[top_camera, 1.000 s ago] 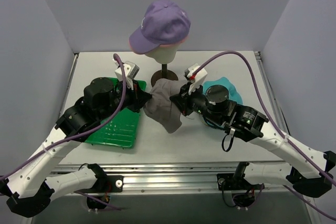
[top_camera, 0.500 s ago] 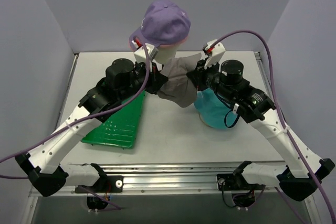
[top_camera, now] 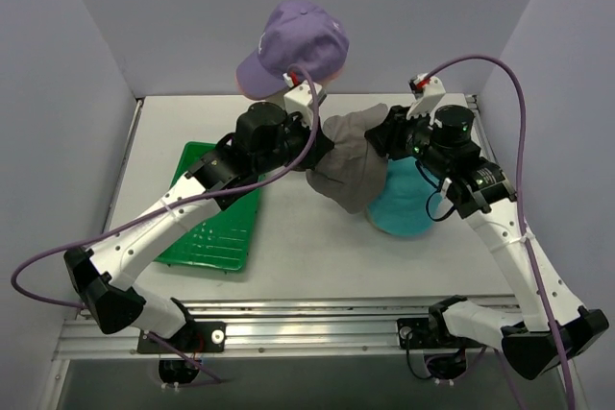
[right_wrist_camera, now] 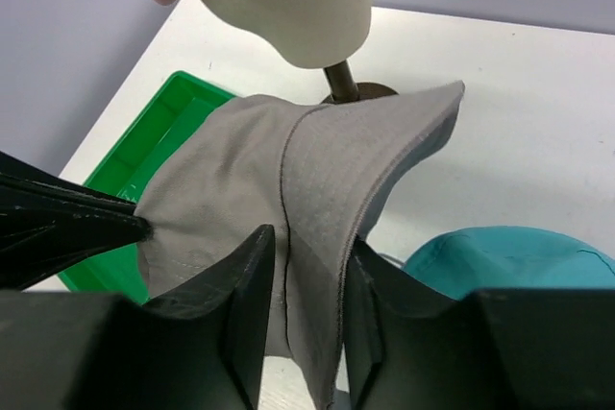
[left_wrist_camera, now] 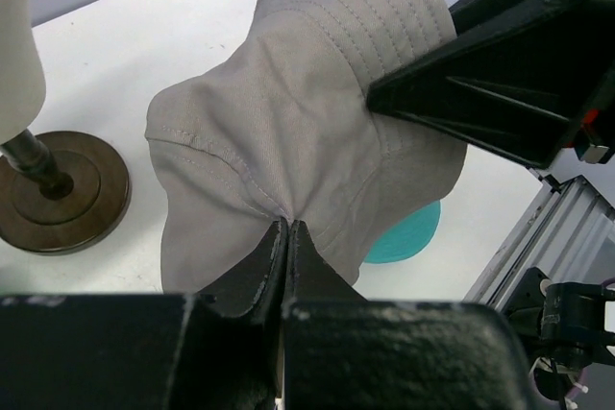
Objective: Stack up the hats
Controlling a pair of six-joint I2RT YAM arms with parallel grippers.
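Under everything, tabletop (top_camera: 288, 256): white, carrying the tray, teal hat and mannequin stand.
Green tray (top_camera: 216, 228): at 9 o'clock of the tabletop's middle.
Grey bucket hat (top_camera: 354, 156): lifted at centre, stretched between both arms, soft crown sagging, rows of stitching on its brim, one seam down the cloth.
Teal bucket hat (top_camera: 404, 204): lying at 3 o'clock, partly under the grey hat.
Lavender cap (top_camera: 298, 40): on the mannequin head (right_wrist_camera: 288, 7) at 12 o'clock, white logo, pink edge beneath.
Left fingers (left_wrist_camera: 259, 261): pinched together on the grey hat's 9 o'clock edge.
Right fingers (right_wrist_camera: 255, 276): parted around its 3 o'clock brim.
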